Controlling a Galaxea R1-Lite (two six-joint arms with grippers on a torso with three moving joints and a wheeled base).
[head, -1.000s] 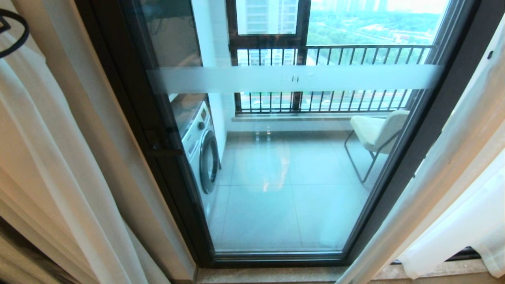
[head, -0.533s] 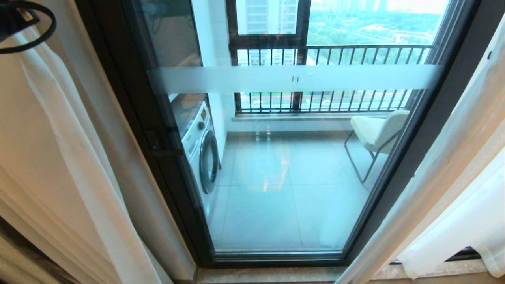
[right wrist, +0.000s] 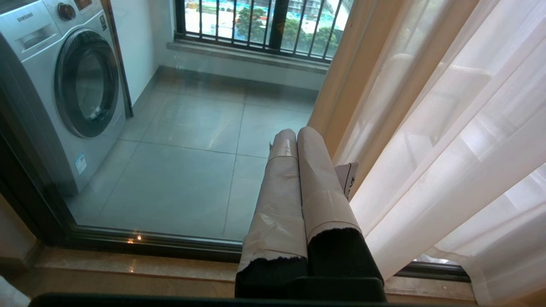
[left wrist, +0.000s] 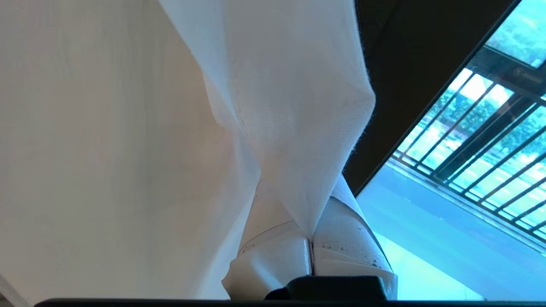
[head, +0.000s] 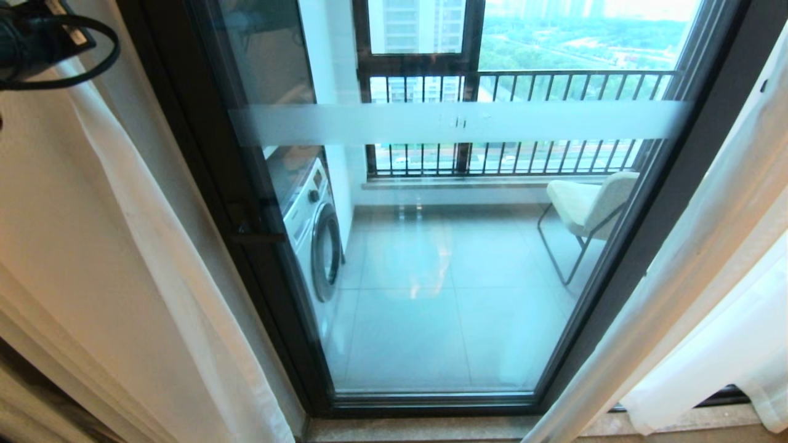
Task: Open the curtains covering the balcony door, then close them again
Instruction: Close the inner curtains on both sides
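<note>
The balcony door (head: 443,258) is a glass panel in a dark frame with a frosted stripe, and it stands uncovered in the middle of the head view. Sheer white curtains hang at both sides: the left panel (head: 154,246) and the right panel (head: 695,234). My left arm (head: 28,37) shows at the top left corner. In the left wrist view the left gripper (left wrist: 308,221) is shut on a pinched fold of the left curtain (left wrist: 290,106), next to the door's dark frame (left wrist: 409,64). My right gripper (right wrist: 295,133) hangs low beside the right curtain (right wrist: 448,149), shut and empty.
Behind the glass stand a washing machine (head: 317,237) on the left and a pale chair (head: 588,206) on the right, with a black railing (head: 523,80) beyond. A stone sill (head: 431,429) runs under the door. A beige drape (right wrist: 354,64) hangs by the right curtain.
My left arm has moved right along the top of the head view, pulling the left curtain's edge toward the door. The fabric now spreads further across. The right arm has not moved.
</note>
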